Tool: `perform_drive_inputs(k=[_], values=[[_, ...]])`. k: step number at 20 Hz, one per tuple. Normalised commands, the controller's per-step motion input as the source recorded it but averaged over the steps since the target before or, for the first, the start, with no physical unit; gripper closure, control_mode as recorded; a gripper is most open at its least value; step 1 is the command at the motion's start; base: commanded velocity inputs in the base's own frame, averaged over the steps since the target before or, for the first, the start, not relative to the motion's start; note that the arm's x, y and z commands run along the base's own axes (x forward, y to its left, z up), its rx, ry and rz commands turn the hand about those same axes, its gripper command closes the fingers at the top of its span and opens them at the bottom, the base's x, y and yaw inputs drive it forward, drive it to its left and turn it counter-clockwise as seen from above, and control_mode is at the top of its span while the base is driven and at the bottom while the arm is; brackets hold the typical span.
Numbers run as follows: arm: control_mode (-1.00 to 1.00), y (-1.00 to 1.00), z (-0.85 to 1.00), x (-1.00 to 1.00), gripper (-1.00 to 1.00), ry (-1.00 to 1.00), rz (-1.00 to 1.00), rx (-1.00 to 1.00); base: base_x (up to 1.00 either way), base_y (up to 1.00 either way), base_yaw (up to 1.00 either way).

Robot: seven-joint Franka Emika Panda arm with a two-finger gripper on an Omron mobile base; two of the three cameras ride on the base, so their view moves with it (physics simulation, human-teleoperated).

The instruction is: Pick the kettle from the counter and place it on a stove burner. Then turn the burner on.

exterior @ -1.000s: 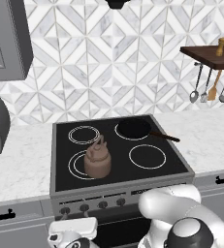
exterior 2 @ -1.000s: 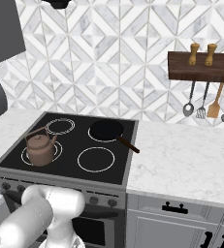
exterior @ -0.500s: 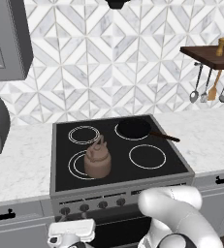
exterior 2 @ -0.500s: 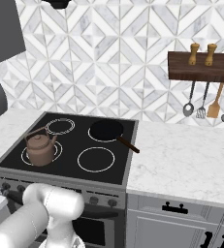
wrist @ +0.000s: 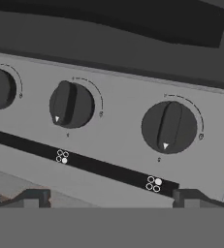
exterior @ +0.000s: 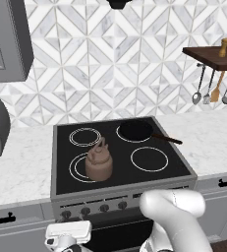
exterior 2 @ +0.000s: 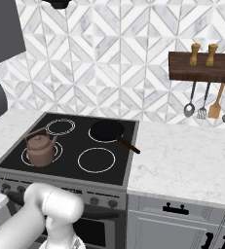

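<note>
On the black glass cooktop (exterior: pixel 181 170), the small squat brown-copper kettle (exterior: pixel 99 162) stands upright on the large double-ringed stove burner (exterior: pixel 78 167) at the front left, well apart from the black frying pan (exterior: pixel 135 130) at the back right. Below, the gripper (wrist: pixel 111 197) faces the grey control panel (wrist: pixel 118 145), its jaws spread wide with nothing between them, close before 3 dark round knobs (wrist: pixel 71 104) (wrist: pixel 169 127). White-grey marbled bench (exterior 2: pixel 182 155) flanks the stove.

Glossy white rounded arm (exterior: pixel 176 216); pincer (wrist: pixel 111 198) tips small, dark.
</note>
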Motion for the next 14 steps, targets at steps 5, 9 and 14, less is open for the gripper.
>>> perform_drive_inputs(k=[5,9,14], values=[[-1.0,0.17,-0.33,0.18,-1.0,-0.01,0.0,-0.06,0.0,0.0,0.0],[-1.0,0.17,-0.2,0.26,-1.0,-0.01,0.0,-0.07,0.0,0.0,0.0],[-1.0,0.19,-0.25,0.21,-1.0,-0.01,0.0,-0.07,0.0,0.0,0.0]])
